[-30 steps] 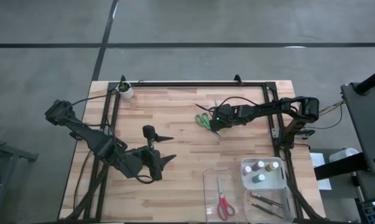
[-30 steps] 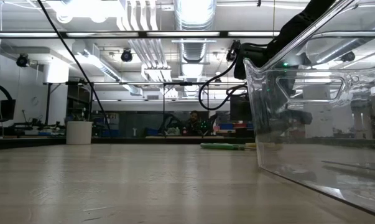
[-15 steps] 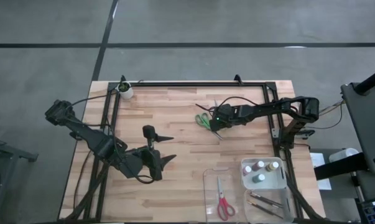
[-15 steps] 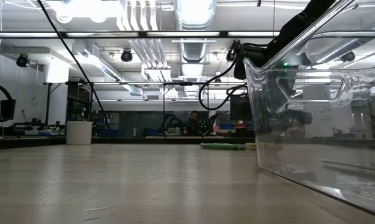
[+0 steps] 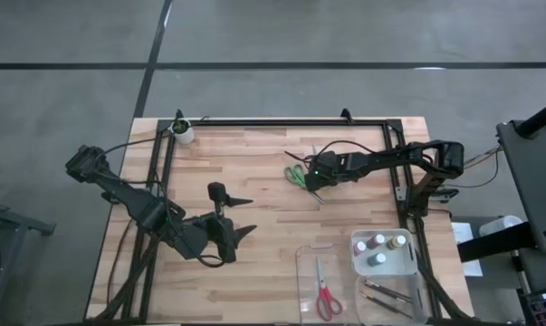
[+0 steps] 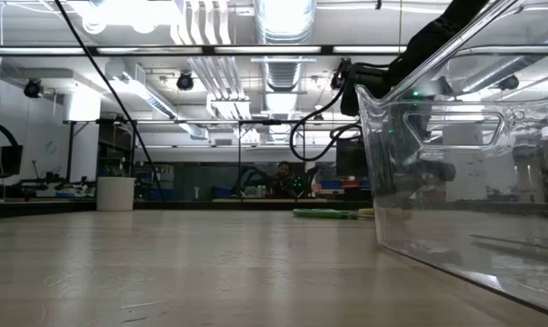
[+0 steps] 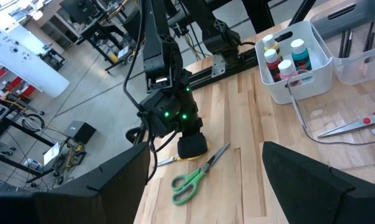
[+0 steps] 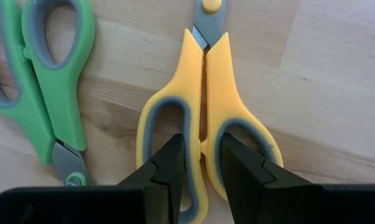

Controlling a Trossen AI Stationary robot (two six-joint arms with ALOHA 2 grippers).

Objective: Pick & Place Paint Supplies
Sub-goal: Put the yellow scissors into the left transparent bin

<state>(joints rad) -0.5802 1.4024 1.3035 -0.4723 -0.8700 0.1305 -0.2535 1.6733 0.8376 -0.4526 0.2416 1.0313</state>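
Observation:
Yellow-handled scissors (image 8: pixel 203 93) and green-handled scissors (image 8: pixel 47 93) lie flat side by side on the wooden table, right of its middle (image 5: pixel 300 175). My right gripper (image 5: pixel 314 178) points down over the yellow pair, its fingers set in the handle loops. My left gripper (image 5: pixel 244 217) waits open over the table's left-middle and touches nothing. Red scissors (image 5: pixel 324 292) lie in the clear tray (image 5: pixel 305 258). Paint bottles (image 5: pixel 378 248) stand in a white bin, and thin brushes (image 5: pixel 386 294) lie in the compartment below it. My right gripper comes from above, pointing down, with one finger (image 8: pixel 170 168) in each finger loop of the yellow scissors. The loops' two inner bars (image 8: pixel 204 146) are pinched between the fingers. The scissors lie flat on the table, blades closed.
A small white cup (image 5: pixel 182 133) stands at the far left corner. A black frame rail (image 5: pixel 282 121) runs along the far and side edges. The clear tray (image 6: pixel 464 182) lies at the near edge, right of the middle. Bare wood lies between the two grippers.

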